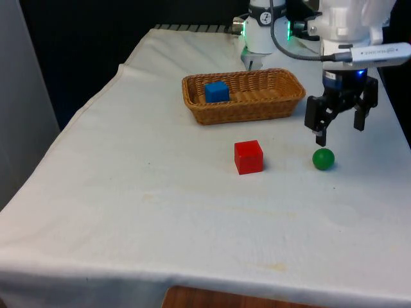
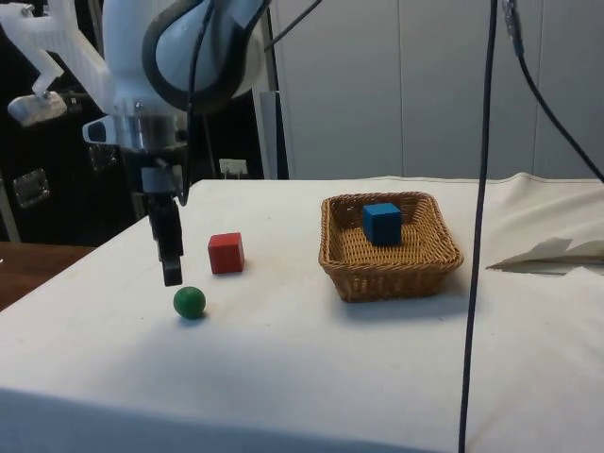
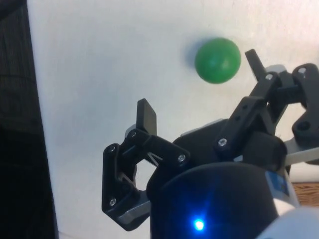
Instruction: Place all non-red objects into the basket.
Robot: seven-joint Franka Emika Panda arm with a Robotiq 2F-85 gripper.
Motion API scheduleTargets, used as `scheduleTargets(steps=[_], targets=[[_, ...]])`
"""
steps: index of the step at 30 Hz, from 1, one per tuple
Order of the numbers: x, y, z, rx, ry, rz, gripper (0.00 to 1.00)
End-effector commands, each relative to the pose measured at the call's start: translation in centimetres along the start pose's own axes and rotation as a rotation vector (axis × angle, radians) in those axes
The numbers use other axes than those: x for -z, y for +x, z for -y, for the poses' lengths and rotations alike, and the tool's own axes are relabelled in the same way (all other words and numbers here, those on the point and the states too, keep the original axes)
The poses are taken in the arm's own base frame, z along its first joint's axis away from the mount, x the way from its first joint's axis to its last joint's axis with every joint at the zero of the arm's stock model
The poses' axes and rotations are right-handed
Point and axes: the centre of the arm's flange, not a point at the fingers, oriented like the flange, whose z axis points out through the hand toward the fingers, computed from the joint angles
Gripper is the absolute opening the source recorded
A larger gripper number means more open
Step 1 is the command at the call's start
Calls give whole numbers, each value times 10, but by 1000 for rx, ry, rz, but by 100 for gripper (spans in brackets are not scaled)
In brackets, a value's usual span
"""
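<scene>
In the front view, going left to right: the basket (image 1: 244,95) sits in the upper middle of the frame with the blue cube (image 1: 217,91) already inside it, the red cube (image 1: 248,156) lies on the cloth just below the basket, and the green ball (image 1: 323,158) rests at centre right, apart from both. The gripper (image 1: 340,122) hangs just above the ball with its fingers spread wide and nothing between them, and in the wrist view the ball (image 3: 218,60) lies beyond the fingertips, not between them. The main risk, as I judge it, is that a descent from this offset lands one finger on the ball's side and sends it rolling (a ball on cloth will not stay put), perhaps toward the right-hand table edge; a loose pinch could also squirt it out. The white cloth (image 1: 128,192) is smooth with faint creases; in the side view, pale panels stand behind at upper right and dark cabinets (image 2: 57,160) at left
</scene>
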Motion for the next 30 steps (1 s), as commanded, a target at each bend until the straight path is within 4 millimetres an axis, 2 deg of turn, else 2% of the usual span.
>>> scheduleTargets(steps=[1,14,30], targets=[[-3,1,-1,-4,-7,1,100],[-22,0,-5,-9,0,18,100],[-44,-5,-23,-32,-10,19,100]])
